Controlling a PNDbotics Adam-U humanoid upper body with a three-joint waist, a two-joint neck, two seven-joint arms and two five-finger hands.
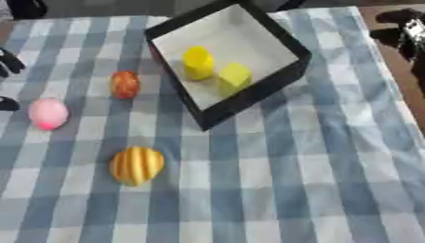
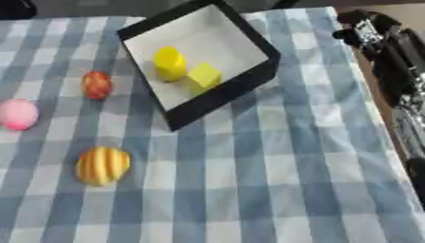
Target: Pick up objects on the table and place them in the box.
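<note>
While my right robot hand (image 2: 365,29) hangs at the surface's (image 2: 274,180) far right edge, fingers too blurred to read, the black box (image 1: 282,76) holds a yellow cylinder (image 1: 198,61) and yellow cube (image 1: 235,76). Left of it lie a red ball (image 1: 124,84), pink ball (image 1: 47,114) and striped gourd (image 1: 137,165). My left robot hand (image 1: 8,64) barely shows.

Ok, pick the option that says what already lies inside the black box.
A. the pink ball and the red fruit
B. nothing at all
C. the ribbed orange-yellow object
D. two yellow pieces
D: two yellow pieces, a yellow cylinder and a yellow block, sit on the pale floor of the black box; the other objects lie on the checked cloth outside it.
</note>
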